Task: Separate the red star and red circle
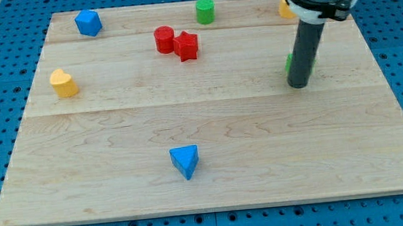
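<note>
Wooden board (210, 127), red circle (164, 39) touching red star (187, 46)

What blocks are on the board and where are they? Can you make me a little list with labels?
red circle: top middle, touching the red star
red star: just right of the red circle
green cylinder: top edge, right of the red pair
blue block: top left
yellow block: left side
blue triangle: bottom middle
orange block: top right, partly hidden by the arm
green block: mostly hidden behind the rod
my tip: right side, far from the red pair
</note>
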`<action>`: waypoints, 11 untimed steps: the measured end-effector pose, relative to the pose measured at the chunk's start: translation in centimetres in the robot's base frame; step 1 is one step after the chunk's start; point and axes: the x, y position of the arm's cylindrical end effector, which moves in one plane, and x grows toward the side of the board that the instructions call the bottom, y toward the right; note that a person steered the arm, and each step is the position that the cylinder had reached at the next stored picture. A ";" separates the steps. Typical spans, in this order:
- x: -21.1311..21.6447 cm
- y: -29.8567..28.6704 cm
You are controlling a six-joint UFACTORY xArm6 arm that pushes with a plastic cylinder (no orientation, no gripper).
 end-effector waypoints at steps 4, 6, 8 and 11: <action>-6.6 -7.0; -11.2 -5.4; -12.6 -7.3; -14.3 -20.0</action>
